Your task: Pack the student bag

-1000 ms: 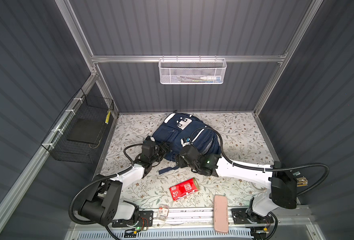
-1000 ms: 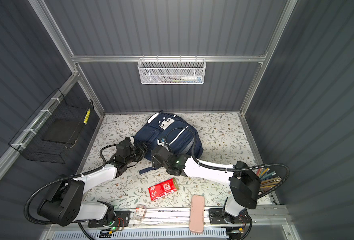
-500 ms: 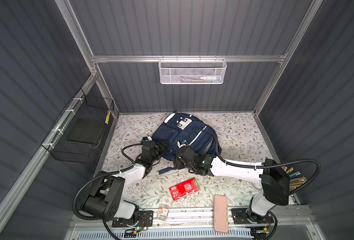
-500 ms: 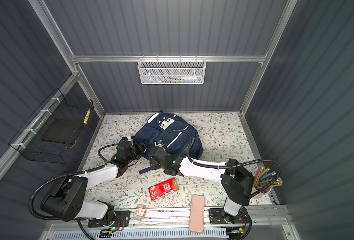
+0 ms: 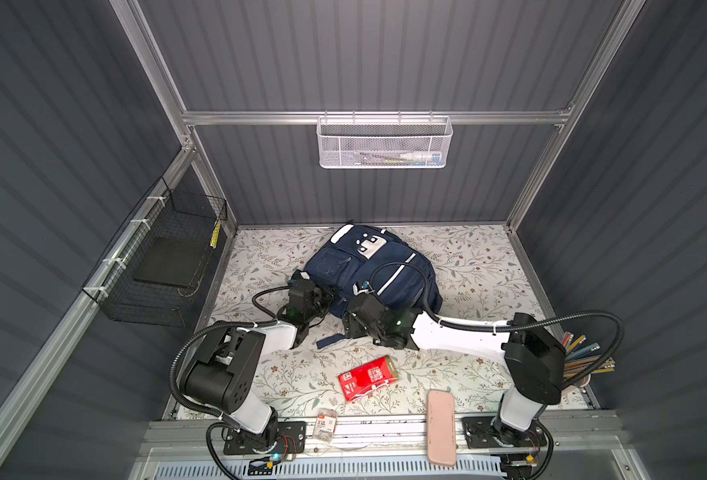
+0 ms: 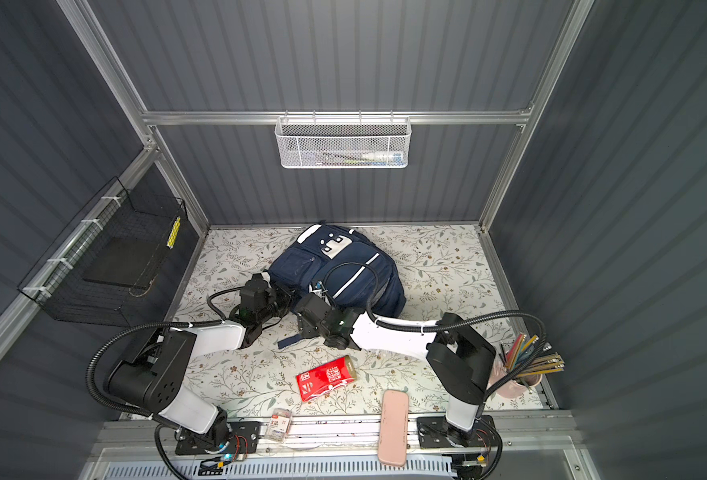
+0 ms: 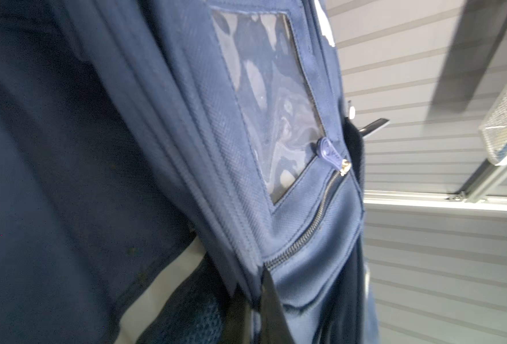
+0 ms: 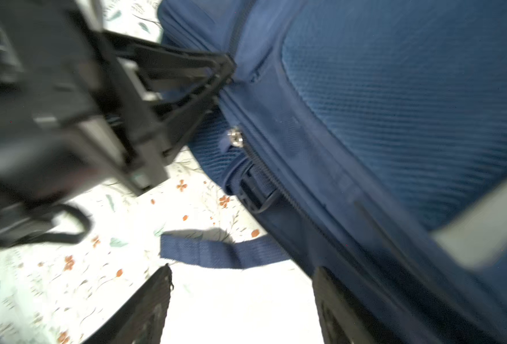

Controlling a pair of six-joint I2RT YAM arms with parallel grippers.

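**Left gripper (image 8: 223, 73) has shut on the student bag (image 5: 368, 270)**

Nearest, the right gripper (image 8: 241, 269) waits open beside the bag, likely for its zip pull (image 8: 235, 138). The pinch on the near seam probably steadies the bag on the floral mat (image 5: 468, 257).

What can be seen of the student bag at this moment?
The student bag is navy woven fabric with white stripes, a white dotted patch, a clear window pocket beside a closed zip, and ribbed padding. It lies slumped on the floral table toward the back wall, a loose strap trailing forward. The left gripper has its jaws shut on the bag's near edge; the right gripper is open beside it.
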